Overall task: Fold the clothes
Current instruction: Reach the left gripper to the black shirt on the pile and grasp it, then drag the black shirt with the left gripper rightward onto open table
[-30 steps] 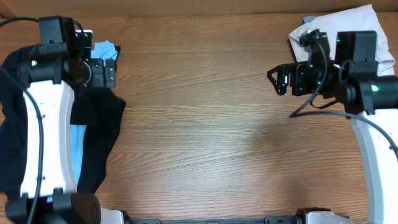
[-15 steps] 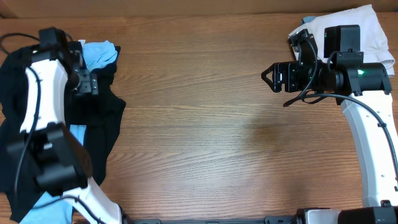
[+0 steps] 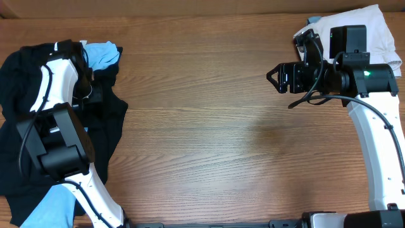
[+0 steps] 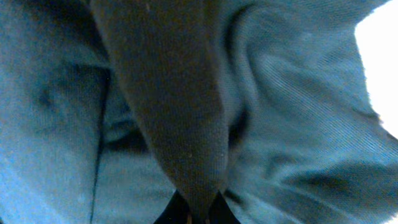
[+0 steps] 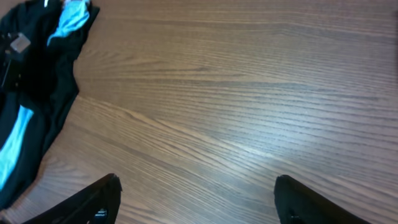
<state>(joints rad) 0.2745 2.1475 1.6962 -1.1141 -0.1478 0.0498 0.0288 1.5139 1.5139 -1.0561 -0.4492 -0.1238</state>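
Note:
The clothes lie in a heap at the table's left: a large black shirt (image 3: 19, 126) with a light blue tee (image 3: 101, 54) showing at its top and bottom. My left gripper (image 3: 87, 95) is down on the black fabric just below the blue patch. In the left wrist view a ridge of dark cloth (image 4: 168, 93) runs into the left gripper (image 4: 196, 210), which is shut on it. My right gripper (image 3: 273, 77) hovers open over bare wood at the right, with nothing between its fingers (image 5: 99, 199). The heap shows far off in the right wrist view (image 5: 31, 93).
A white cloth (image 3: 373, 31) lies bunched at the back right corner, behind the right arm. Bare wooden table (image 3: 209, 126) stretches between the heap and the right arm. The left arm's white links stand over the black fabric.
My left arm has swung down into the heap and its gripper has shut on a fold of dark fabric. The right arm shifted slightly left early on, then held still.

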